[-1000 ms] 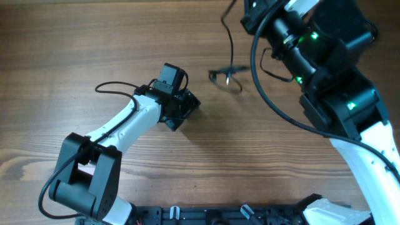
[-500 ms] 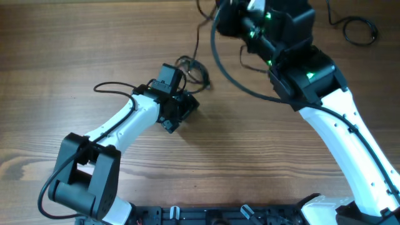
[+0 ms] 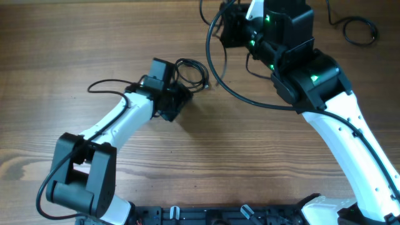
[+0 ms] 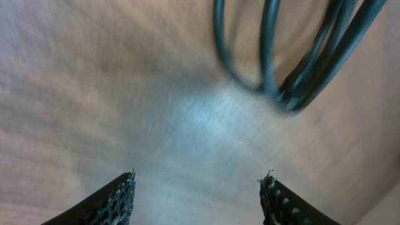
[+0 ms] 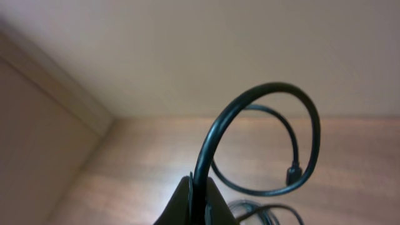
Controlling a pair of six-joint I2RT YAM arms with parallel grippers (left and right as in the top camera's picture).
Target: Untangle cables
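Pinching one cable strand point(image 5: 257, 92), the right gripper point(image 5: 199, 197) holds it raised, likely to draw it free; the left gripper point(image 4: 200, 199), jaws apart, hovers beside the looped tangle point(image 3: 191, 70) on the table point(image 3: 75, 37).

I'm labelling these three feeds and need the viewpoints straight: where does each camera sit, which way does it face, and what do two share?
Overhead: fixed above the table, facing straight down; shows both arms, the left gripper beside the cables.
Left wrist: on the left arm, facing down at blurred wood; its parted fingertips below, cables above.
Right wrist: on the right arm, facing across the table toward a wall; right gripper pinches a cable loop.
Shared: overhead and left wrist both show the cables.
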